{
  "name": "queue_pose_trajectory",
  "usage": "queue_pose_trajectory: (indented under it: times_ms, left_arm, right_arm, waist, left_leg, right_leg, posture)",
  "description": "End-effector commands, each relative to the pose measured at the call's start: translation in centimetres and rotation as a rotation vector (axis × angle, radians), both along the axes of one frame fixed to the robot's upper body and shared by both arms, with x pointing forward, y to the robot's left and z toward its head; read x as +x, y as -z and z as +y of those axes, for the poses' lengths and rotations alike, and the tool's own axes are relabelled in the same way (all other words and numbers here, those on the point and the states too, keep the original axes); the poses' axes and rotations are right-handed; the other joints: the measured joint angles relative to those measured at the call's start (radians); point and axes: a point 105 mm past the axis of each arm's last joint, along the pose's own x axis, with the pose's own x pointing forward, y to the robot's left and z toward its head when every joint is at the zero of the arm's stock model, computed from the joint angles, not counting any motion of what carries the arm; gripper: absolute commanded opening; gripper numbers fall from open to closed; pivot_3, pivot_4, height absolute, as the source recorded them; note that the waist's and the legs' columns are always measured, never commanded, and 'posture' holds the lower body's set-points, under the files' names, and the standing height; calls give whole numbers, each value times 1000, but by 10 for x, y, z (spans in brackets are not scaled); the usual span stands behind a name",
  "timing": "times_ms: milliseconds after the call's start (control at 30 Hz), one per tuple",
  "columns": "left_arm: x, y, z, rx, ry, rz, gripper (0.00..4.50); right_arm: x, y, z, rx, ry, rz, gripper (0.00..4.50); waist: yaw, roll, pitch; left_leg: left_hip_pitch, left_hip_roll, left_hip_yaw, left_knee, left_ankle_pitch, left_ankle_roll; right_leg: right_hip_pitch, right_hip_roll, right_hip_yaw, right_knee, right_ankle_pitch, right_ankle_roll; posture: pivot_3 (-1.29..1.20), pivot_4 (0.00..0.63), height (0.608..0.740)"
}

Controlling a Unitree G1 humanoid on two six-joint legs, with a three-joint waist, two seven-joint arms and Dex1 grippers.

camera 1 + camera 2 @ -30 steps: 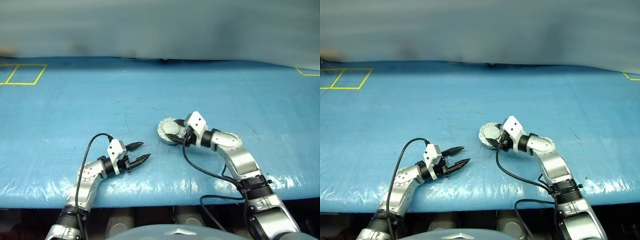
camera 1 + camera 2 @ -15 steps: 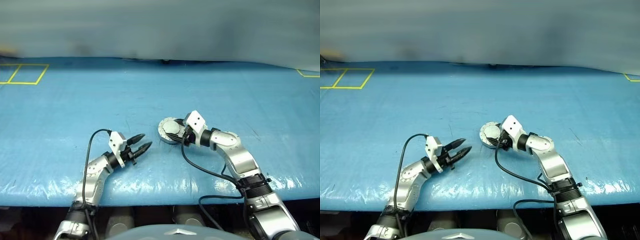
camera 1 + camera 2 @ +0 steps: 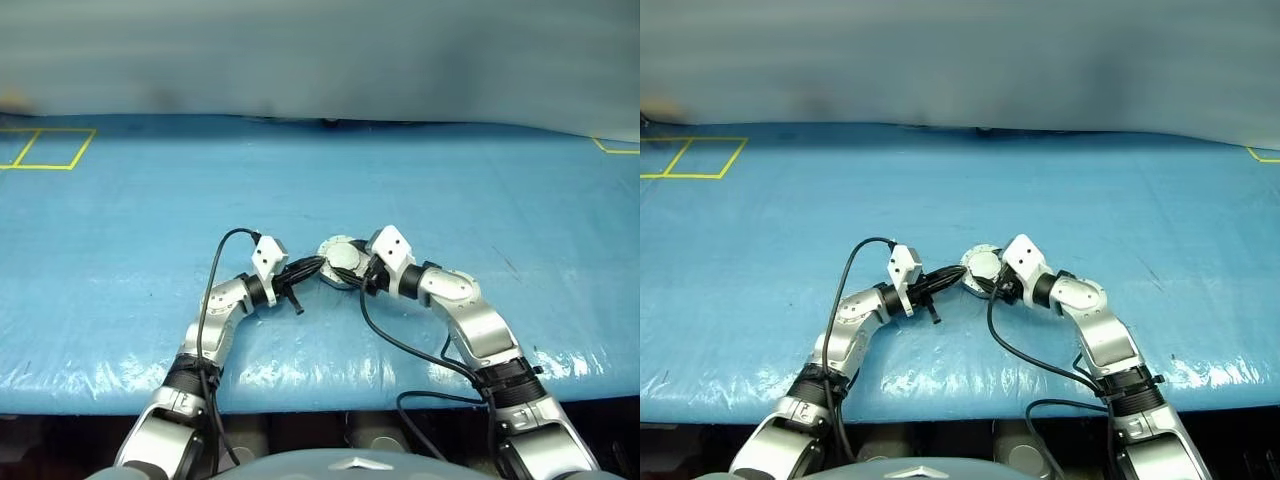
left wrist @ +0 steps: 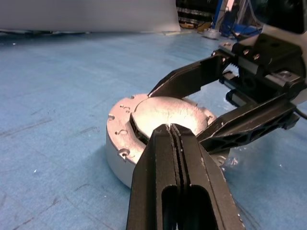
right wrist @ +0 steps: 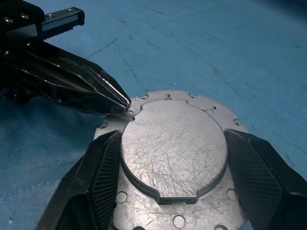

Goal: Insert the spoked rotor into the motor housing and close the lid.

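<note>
The motor housing [image 3: 336,262] lies flat on the blue table, its lid [image 5: 172,143], the plain silver side, up. My right gripper [image 5: 172,136] comes from the right and is shut on it, one black finger on each side of the lid's raised centre. My left gripper [image 4: 170,129] reaches in from the left, shut with nothing between its fingers. Its tips [image 5: 125,106] rest on the lid's holed rim. The spoked rotor is hidden.
The blue plastic-covered table [image 3: 450,180] stretches wide on all sides, with its front edge close to me. Yellow tape squares [image 3: 45,148] mark the far left. Black cables [image 3: 400,345] loop from both wrists over the table.
My left gripper has shut and swung right and forward across the table until its tips reached the housing's rim. The right gripper has kept its hold in place.
</note>
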Motion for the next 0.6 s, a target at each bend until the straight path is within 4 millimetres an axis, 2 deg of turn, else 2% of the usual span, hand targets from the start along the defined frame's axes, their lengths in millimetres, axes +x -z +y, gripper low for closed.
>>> queue_pose_trajectory:
  times_ms: [33, 500, 600]
  left_arm:
    - [1, 8, -4, 72, 3, -18, 32]
    - [-6, 12, -10, 40, 18, 14, 32]
    - [-4, 9, -16, 27, 26, 15, 0]
  right_arm:
    - [-5, 17, -5, -27, 30, 64, 3014]
    - [-3, 13, -1, 43, 56, 86, 3014]
    - [-9, 14, 4, 52, 14, 112, 4021]
  waist:
    - [4, 0, 0]
    - [5, -1, -1]
    - [5, -1, -1]
  left_leg:
    - [0, 0, 0, 0, 0, 0]
    - [0, 0, 0, 1, 0, 0]
    - [1, 0, 0, 1, 0, 0]
  right_leg:
    - [0, 0, 0, 0, 0, 0]
    - [1, 0, 0, 0, 0, 0]
    - [1, 0, 0, 0, 0, 0]
  posture:
    - [0, 150, 740]
    - [0, 150, 740]
    - [0, 150, 740]
